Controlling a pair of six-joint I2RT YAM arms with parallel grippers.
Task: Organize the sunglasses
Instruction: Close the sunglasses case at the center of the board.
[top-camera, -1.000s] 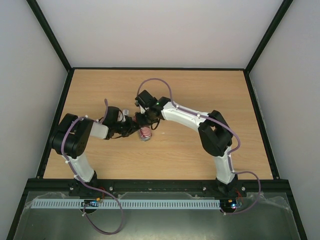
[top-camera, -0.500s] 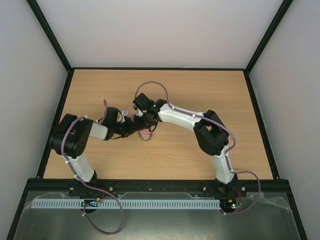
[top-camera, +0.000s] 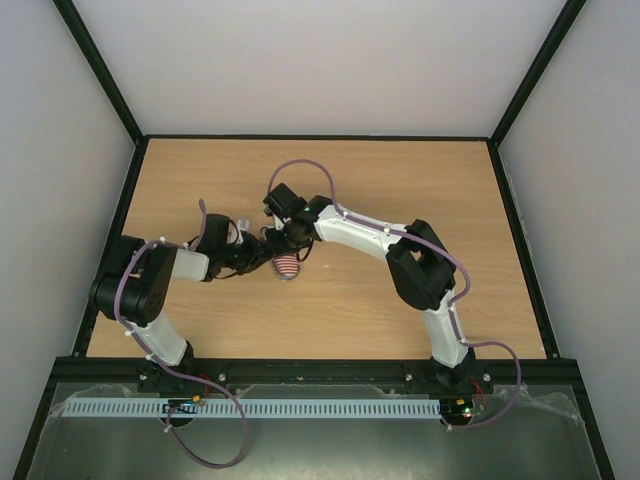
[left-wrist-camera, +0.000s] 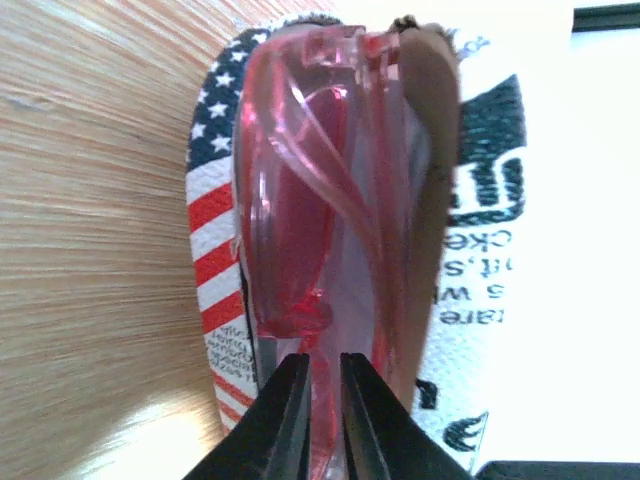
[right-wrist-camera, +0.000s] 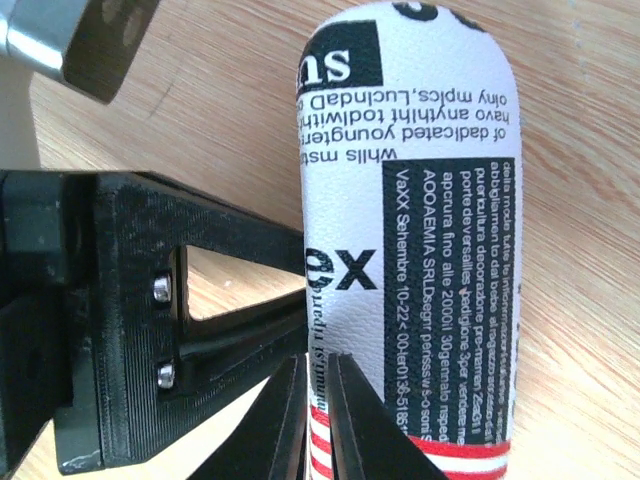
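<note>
The sunglasses (left-wrist-camera: 310, 200), translucent red and folded, sit inside the open flag-print case (left-wrist-camera: 215, 220). My left gripper (left-wrist-camera: 322, 375) is at the case's mouth. Its fingers stand slightly open, with a thin red part of the frame in the narrow gap. From above, the case (top-camera: 287, 267) lies mid-table between both arms and the glasses are hidden. My right gripper (right-wrist-camera: 318, 385) is shut on the edge of the case (right-wrist-camera: 420, 200), pinching its printed white flap. In the top view the left gripper (top-camera: 262, 256) and right gripper (top-camera: 290, 245) meet over the case.
The wooden table (top-camera: 420, 180) is bordered by a black frame and white walls. The left gripper's black body (right-wrist-camera: 120, 330) sits close against the case on its left side in the right wrist view.
The left gripper's fingers have parted a little from a tight pinch on the glasses. The left arm has shifted slightly to the left. The right arm has edged left, still holding the case.
</note>
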